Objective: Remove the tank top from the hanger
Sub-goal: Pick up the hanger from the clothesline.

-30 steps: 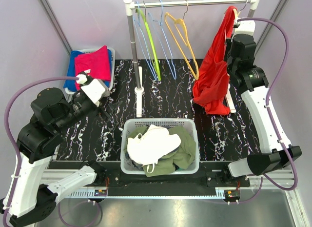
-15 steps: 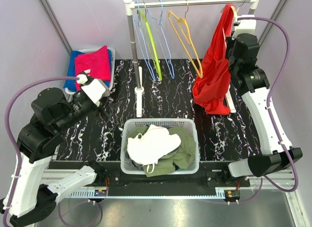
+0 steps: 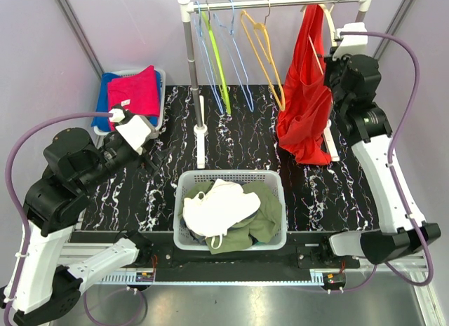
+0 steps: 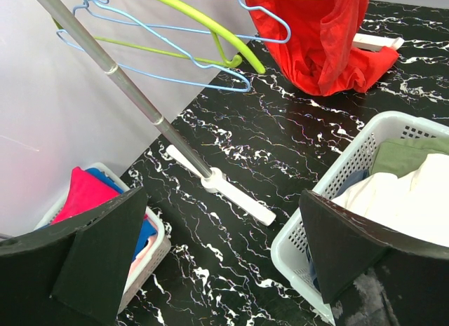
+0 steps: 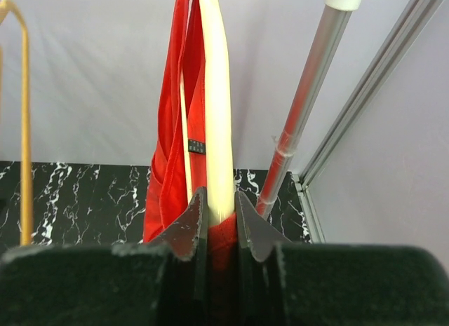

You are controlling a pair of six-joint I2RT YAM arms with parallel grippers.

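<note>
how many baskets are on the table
2. The middle basket sits near the arms, between them. The left basket is at the far left corner, beside the rack's post. Nothing suggests another one is hidden.

Left arm [image 3: 42,249] and right arm [image 3: 382,179]: white shells, black joints, a purple cable [image 3: 77,116] each. Left gripper [image 4: 224,256] fingers [image 4: 98,256] are matte black.

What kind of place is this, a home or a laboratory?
Probably a laboratory test bench: a small clothes rail with empty hangers stands on a marbled table, near a white basket of clothes.
</note>
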